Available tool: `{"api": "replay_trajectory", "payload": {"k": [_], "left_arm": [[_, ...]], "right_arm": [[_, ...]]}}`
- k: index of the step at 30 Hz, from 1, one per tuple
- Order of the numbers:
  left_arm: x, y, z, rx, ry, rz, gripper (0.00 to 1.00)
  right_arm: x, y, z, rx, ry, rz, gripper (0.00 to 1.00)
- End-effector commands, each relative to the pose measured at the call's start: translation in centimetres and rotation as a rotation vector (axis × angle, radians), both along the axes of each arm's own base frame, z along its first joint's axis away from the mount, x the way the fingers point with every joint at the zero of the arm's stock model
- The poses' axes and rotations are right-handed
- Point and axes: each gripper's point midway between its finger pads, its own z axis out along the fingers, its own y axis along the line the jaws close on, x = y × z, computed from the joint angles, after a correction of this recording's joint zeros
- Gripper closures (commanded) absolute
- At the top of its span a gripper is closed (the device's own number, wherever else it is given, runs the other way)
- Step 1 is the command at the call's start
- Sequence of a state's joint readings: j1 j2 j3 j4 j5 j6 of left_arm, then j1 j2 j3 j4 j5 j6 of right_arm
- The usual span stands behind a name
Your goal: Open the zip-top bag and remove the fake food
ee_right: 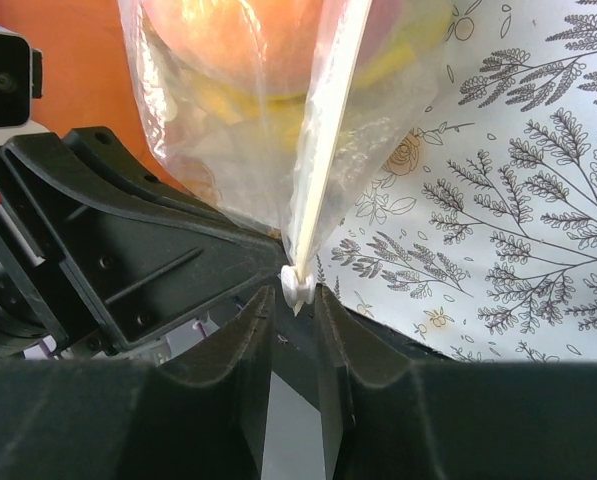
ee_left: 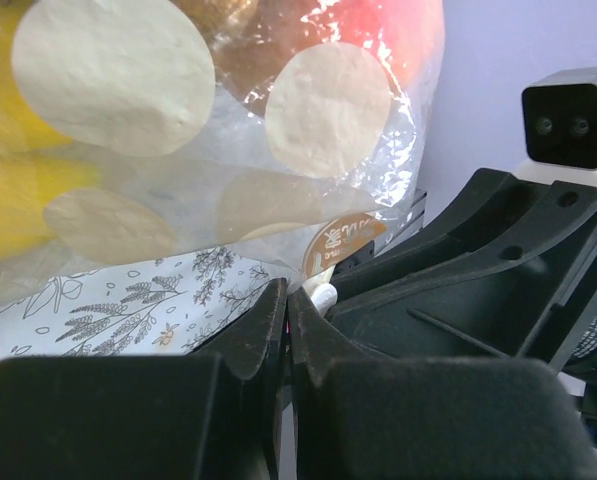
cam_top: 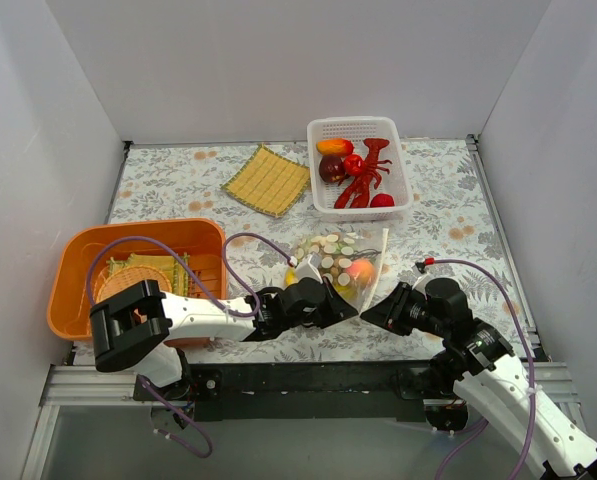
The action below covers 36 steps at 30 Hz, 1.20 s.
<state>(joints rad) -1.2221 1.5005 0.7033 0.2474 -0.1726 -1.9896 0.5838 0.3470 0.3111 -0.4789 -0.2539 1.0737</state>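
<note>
The clear, crinkly zip-top bag printed with white round dots (cam_top: 336, 262) lies on the floral-printed table cover (cam_top: 448, 225) near the middle of the near edge, just beyond the two claws. Its near corner reaches down to them. Inside it the fake food shows through the film: a red-orange round fruit (cam_top: 359, 270) and a yellow piece (ee_left: 18, 200) pressed against the dots.

The left gripper (cam_top: 348, 310) reaches in from the left, and in its wrist view its fingers (ee_left: 263, 330) stand pressed together right under the bag's lower edge. Whether any film is caught between them cannot be told.

The right gripper (cam_top: 371, 312) meets it tip to tip from the other side. Its jaws stand a narrow gap apart, with the white end of the bag's zip strip (ee_right: 298, 285) sitting at the fingertips (ee_right: 328, 320). Whether they actually grip it cannot be told.

At the far side a white slotted plastic basket (cam_top: 402, 165) holds a red toy lobster (cam_top: 366, 170). Left of it lies a yellow woven mat (cam_top: 267, 180), and an orange plastic tub (cam_top: 73, 265) stands at the left
</note>
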Motion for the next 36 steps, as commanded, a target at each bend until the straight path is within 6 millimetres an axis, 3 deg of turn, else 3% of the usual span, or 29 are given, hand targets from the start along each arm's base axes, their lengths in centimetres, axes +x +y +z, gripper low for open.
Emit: {"api": "replay_trajectory", "payload": {"k": [1, 10, 23, 31, 36], "left_arm": [[0.2, -0.7, 1.1, -0.037, -0.031, -0.004, 1.00], [-0.4, -0.3, 0.6, -0.035, -0.011, -0.023, 1.00], [-1.5, -0.7, 0.0, -0.004, 0.003, -0.082, 1.00], [-1.5, -1.2, -0.2, 0.002, 0.009, -0.094, 1.00], [-1.4, -0.9, 0.0, 0.004, 0.005, -0.086, 1.00]], "right_arm": [[0.0, -0.1, 0.2, -0.002, -0.003, -0.006, 0.70], [0.5, -0.1, -0.6, 0.018, -0.004, -0.041, 0.69], [1.7, 0.0, 1.4, 0.040, -0.070, -0.071, 0.66], [1.4, 0.0, 1.5, 0.046, -0.068, -0.061, 0.74], [1.0, -0.4, 1.4, 0.021, -0.069, -0.056, 0.52]]}}
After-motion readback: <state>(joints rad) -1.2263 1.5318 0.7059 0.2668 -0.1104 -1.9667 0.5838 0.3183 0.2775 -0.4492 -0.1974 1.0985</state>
